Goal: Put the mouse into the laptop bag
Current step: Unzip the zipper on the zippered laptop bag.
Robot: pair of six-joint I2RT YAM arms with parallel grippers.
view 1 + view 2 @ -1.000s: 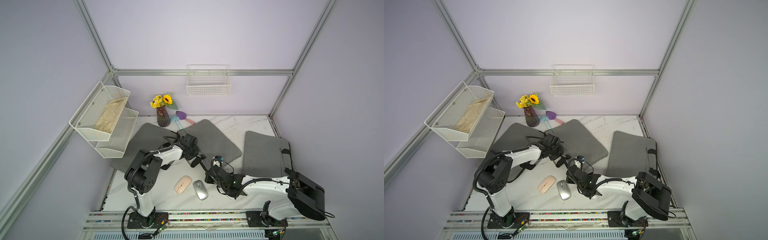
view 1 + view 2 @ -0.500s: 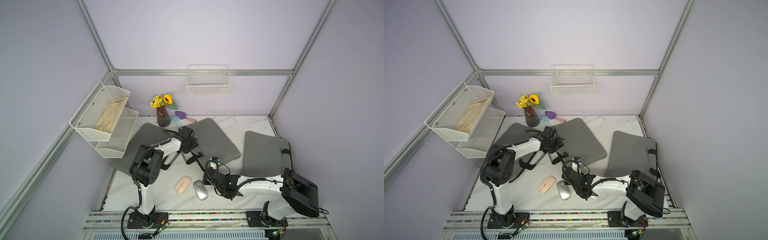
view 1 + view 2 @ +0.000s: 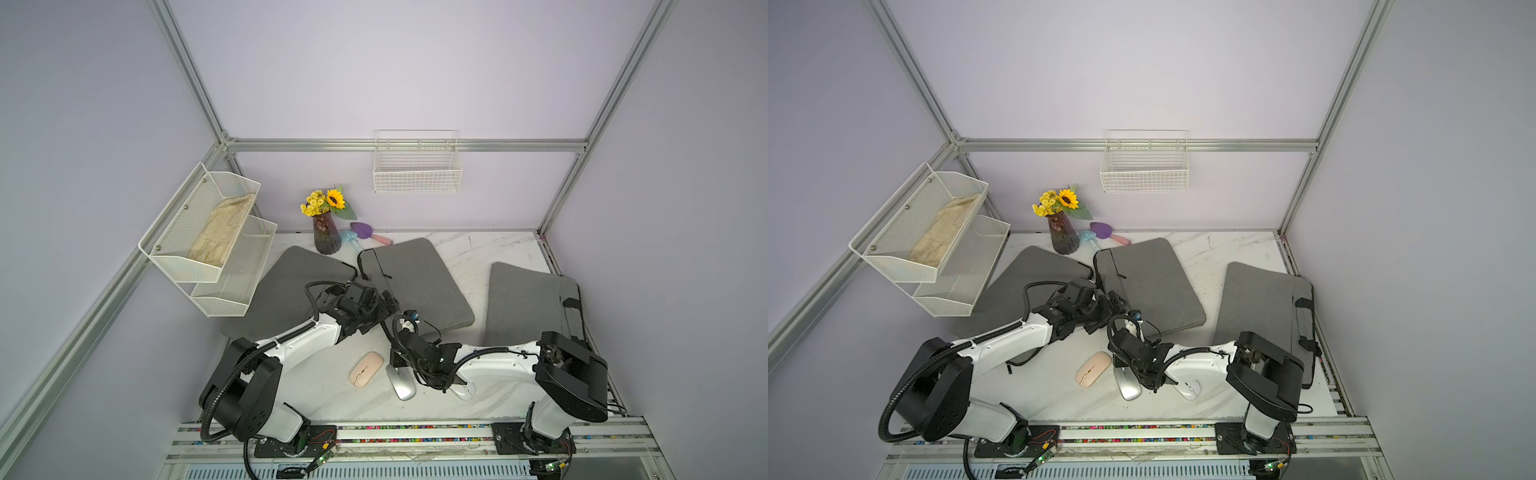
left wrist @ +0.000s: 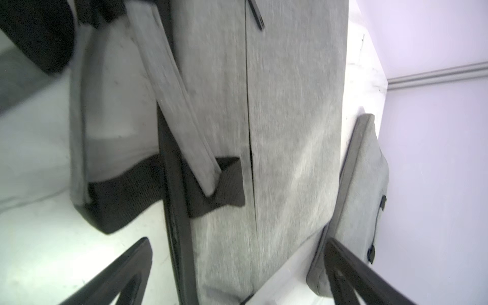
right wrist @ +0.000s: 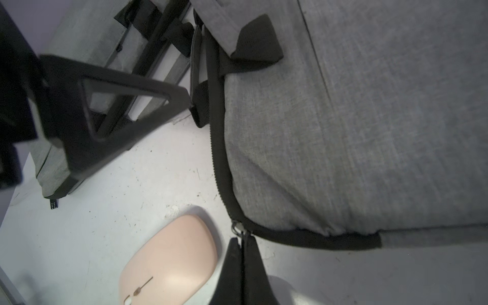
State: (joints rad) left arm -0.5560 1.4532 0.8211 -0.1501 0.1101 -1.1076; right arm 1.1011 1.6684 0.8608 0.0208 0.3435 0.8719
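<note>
- Left gripper [image 4: 237,243] wide apart above laptop bag [image 3: 415,278], holding nothing: bag unbraced, may drag.
- Right gripper [image 5: 241,244] pinching zipper pull [image 5: 237,227]; tab could slip out.
- Pink mouse [image 5: 169,258] on table [image 5: 105,211] beside bag, easily knocked.

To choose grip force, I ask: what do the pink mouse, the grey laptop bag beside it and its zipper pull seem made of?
Pink mouse: likely plastic, smooth matte shell with soft sheen. Laptop bag: woven fabric, heathered grey threads show. Zipper pull: probably metal, small dull-grey ring; too small for certainty.
</note>
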